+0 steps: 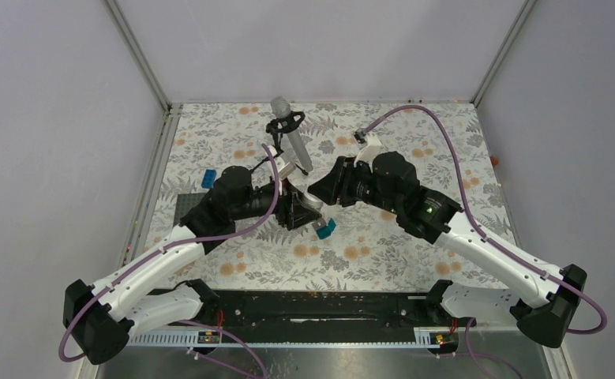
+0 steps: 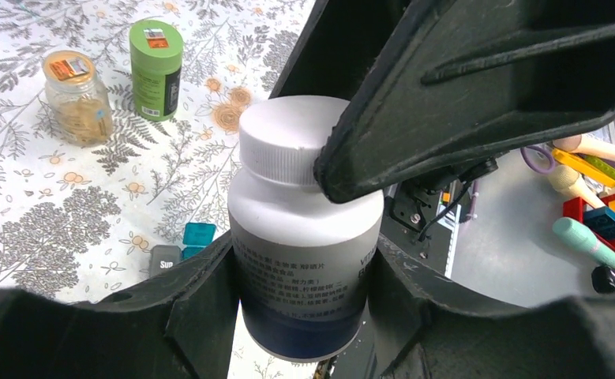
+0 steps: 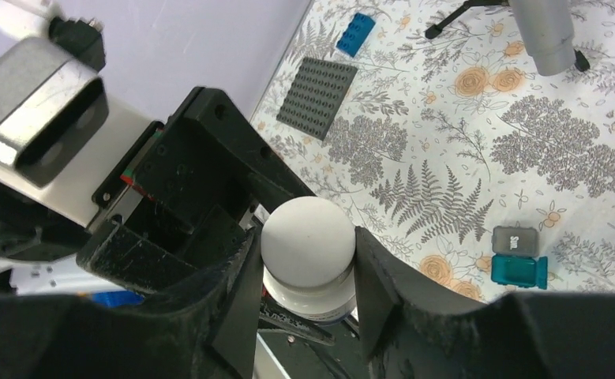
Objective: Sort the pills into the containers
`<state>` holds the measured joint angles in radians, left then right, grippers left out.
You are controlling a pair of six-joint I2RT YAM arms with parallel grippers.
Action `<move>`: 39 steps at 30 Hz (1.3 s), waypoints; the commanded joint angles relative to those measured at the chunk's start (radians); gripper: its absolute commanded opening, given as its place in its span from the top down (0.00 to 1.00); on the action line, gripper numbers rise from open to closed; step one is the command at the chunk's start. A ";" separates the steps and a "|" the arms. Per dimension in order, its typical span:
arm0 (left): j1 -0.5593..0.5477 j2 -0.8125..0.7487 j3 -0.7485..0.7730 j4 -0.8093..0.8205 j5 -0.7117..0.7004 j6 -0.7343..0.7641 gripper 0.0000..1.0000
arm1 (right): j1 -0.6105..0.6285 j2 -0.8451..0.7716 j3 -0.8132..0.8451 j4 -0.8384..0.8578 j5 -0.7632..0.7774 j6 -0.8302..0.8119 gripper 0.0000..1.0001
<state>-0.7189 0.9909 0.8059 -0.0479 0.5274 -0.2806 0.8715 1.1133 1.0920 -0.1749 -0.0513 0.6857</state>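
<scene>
A white pill bottle (image 2: 304,237) with a white screw cap (image 3: 308,241) and printed label is held in the air between both arms. My left gripper (image 2: 300,284) is shut on the bottle's body. My right gripper (image 3: 304,260) is shut on its cap from the side. In the top view the two grippers meet at the table's middle (image 1: 308,201), and the bottle is mostly hidden there. A teal and grey pill organiser (image 3: 517,257) lies on the cloth below; it also shows in the top view (image 1: 324,229). No loose pills show.
A clear jar with an orange lid (image 2: 76,96) and a green canister (image 2: 155,67) stand on the floral cloth. A grey microphone on a tripod (image 1: 290,134), a grey baseplate (image 3: 317,96) and a blue brick (image 1: 208,178) lie at the back left.
</scene>
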 commanded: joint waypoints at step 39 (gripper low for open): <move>0.001 -0.027 0.066 -0.085 0.074 0.098 1.00 | 0.034 0.037 0.149 -0.167 -0.041 -0.014 0.47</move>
<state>-0.7197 0.9821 0.8646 -0.2192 0.6460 -0.1631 0.8955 1.1622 1.1950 -0.3214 -0.1608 0.6231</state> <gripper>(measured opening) 0.530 0.613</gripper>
